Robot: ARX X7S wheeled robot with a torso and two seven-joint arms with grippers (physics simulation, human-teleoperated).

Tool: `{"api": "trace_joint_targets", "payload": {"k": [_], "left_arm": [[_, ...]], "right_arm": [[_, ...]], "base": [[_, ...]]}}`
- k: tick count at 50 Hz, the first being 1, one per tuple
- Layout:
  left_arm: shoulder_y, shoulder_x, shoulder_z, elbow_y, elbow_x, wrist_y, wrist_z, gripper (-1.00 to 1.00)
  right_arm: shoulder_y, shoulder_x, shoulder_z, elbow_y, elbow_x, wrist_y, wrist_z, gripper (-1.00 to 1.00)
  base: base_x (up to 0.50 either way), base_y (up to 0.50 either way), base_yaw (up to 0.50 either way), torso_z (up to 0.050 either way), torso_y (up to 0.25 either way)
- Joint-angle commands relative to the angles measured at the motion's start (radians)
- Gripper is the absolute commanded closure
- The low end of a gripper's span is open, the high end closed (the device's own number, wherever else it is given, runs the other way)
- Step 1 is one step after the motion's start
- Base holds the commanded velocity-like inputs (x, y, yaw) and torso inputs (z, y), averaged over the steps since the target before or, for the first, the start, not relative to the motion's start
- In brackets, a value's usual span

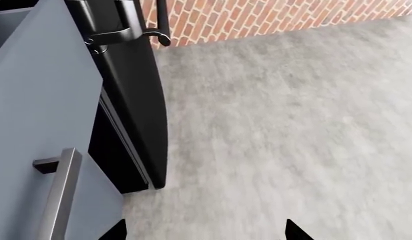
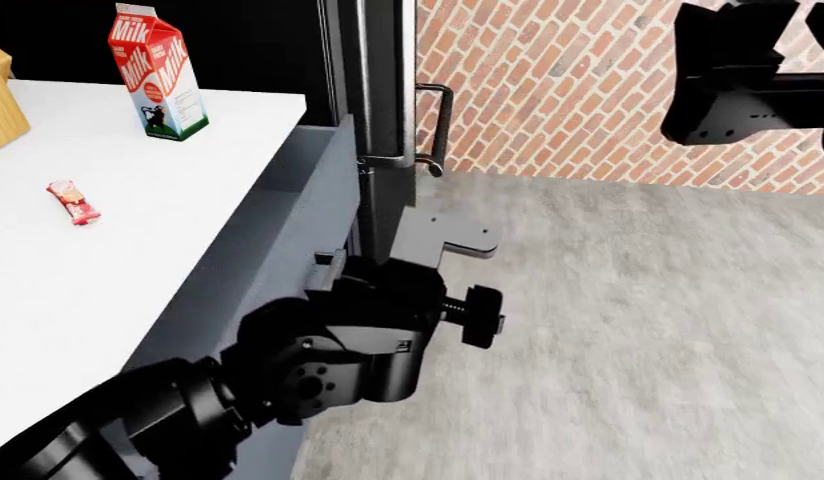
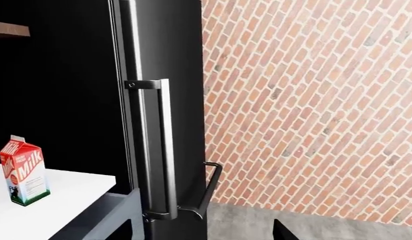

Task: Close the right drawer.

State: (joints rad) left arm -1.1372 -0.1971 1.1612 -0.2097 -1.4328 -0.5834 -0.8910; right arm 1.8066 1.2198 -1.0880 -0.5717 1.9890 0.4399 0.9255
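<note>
The robot's body is matte black throughout. In the head view the left arm (image 2: 292,380) is built of rounded, chunky housings joined by cylindrical joints, with small round screw recesses on the side of the wrist block and a ribbed black knob (image 2: 482,316) sticking out. The right arm (image 2: 732,90) shows as an angular, blocky black casing with stepped edges. Both wrist views show only small black pointed tips.
</note>
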Motion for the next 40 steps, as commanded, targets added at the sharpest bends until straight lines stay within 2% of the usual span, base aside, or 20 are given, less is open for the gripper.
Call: {"api": "trace_joint_targets", "payload": {"k": [1,40], "left_arm": [[0.019,0.016,0.013,-0.078,0.030,0.027,0.045,-1.00],[0.052,0.072,0.050,-0.366,0.105,0.089,0.135,-1.00]], "right_arm": [[0.002,-0.010,0.005,-0.002,0.005,0.003,0.005,-1.00],[0.008,-0.035,0.025,-0.011,0.024,0.013,0.016,-1.00]], "base": [[0.00,0.00,0.00,0.000,0.000],[0.00,0.00,0.00,0.000,0.000]]}}
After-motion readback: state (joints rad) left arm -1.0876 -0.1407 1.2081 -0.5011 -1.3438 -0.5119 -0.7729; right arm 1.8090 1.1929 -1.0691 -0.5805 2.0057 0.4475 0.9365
